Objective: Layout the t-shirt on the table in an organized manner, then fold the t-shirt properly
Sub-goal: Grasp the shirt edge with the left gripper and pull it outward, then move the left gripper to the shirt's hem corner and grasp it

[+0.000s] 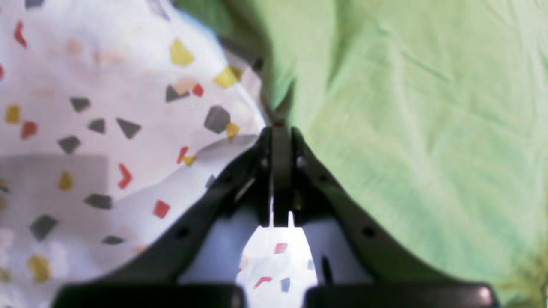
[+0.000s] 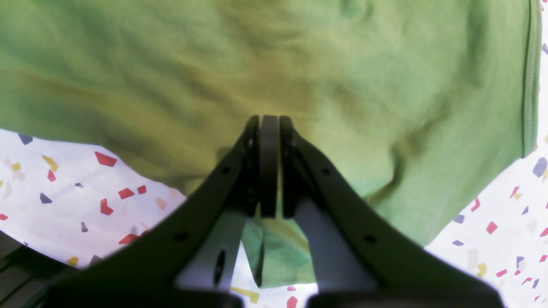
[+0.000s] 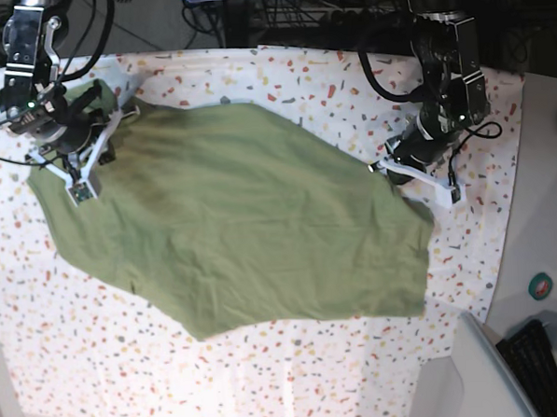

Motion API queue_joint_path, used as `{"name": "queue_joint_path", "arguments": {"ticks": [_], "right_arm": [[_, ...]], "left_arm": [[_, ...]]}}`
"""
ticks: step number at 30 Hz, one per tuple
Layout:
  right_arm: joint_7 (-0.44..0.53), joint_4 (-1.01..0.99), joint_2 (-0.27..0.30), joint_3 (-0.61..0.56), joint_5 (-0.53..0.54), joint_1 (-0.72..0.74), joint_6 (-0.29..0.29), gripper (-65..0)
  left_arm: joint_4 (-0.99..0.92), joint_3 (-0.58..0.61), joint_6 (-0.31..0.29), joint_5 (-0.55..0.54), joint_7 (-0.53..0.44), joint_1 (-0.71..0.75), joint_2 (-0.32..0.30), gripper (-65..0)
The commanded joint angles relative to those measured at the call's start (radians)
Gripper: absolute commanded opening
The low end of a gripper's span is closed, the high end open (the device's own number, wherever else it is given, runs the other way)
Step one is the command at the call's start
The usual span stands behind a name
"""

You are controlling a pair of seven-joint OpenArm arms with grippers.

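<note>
Base view had the t-shirt (image 3: 232,220) spread nearly flat across the middle of the speckled bench (image 3: 269,377), so the laying-out looked close to done, a few wrinkles left, and no fold had been made yet. Its long axis ran on the diagonal, from upper left down to lower right. The right gripper (image 2: 269,122) had its fingers pressed together, holding nothing above the shirt, and the left gripper (image 1: 280,128) was clamped at the shirt's edge.
</note>
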Motion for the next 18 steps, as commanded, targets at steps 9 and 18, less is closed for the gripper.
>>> {"name": "queue_joint_path", "arguments": {"ticks": [9,18], "right_arm": [[0.017,0.015,0.008,0.003,0.011,0.004,-0.002,-65.0],[0.017,-0.038,0.008,0.003,0.011,0.011,-0.002,-65.0]], "left_arm": [[0.065,-0.011,0.002,-0.019,-0.018,0.015,-0.005,-65.0],[-0.016,-0.002,-0.003,-0.013,-0.020,-0.057,0.017,-18.8]]}}
